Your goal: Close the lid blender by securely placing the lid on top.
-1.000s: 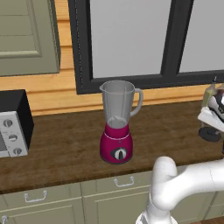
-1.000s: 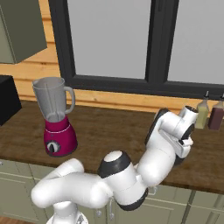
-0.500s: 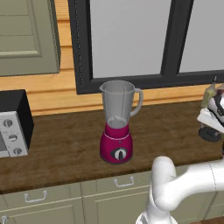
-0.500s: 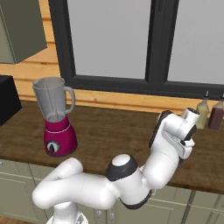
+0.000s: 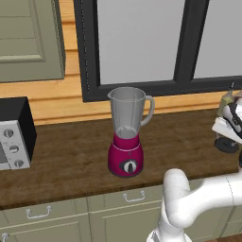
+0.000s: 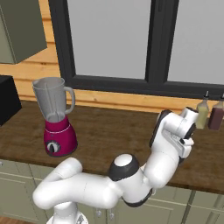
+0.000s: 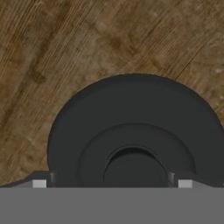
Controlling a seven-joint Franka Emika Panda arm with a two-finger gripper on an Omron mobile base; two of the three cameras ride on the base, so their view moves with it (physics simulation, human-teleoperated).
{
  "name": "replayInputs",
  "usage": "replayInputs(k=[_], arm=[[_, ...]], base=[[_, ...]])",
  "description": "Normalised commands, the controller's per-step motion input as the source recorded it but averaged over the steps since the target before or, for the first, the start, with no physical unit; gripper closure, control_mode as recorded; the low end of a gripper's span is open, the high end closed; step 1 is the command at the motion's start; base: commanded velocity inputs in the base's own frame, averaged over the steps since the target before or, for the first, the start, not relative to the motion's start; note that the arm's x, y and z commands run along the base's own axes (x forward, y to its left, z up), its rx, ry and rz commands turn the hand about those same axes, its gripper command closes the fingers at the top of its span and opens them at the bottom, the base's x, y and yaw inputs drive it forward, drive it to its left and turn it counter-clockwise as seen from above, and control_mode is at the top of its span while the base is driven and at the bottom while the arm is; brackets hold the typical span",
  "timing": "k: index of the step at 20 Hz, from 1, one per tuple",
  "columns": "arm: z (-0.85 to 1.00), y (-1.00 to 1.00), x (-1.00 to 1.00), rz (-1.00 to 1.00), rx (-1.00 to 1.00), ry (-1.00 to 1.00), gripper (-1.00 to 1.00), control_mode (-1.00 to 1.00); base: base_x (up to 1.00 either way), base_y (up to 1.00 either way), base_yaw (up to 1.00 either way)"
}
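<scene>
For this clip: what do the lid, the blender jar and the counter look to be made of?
The lid: matte black, probably plastic or rubber; dull sheen and moulded concentric rings. The blender jar: clear grey, glass or hard plastic, since the wall shows through it; its base is glossy magenta, likely plastic. The counter: dark brown wood, with visible grain streaks.

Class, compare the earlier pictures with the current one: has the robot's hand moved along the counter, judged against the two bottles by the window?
No. In the right base view the hand is still just beside the two bottles, and about as far as before from the blender, which has stayed put.
</scene>
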Motion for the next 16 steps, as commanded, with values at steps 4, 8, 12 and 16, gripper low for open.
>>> replayInputs(k=[4,8,12,16], arm=[[-0.72,0.06,0.00,0.00,0.00,0.01,-1.00,-1.00],[-0.86,0.01,-0.02,0.00,0.00,0.02,1.00,-1.00],[-0.74,0.00,0.00,0.00,0.01,0.01,1.00,-1.00],[-0.63,0.00,0.00,0.00,0.04,0.00,1.00,-1.00]], base=[[0.00,0.00,0.00],[0.00,0.00,0.00],[0.00,0.00,0.00],[0.00,0.00,0.00]])
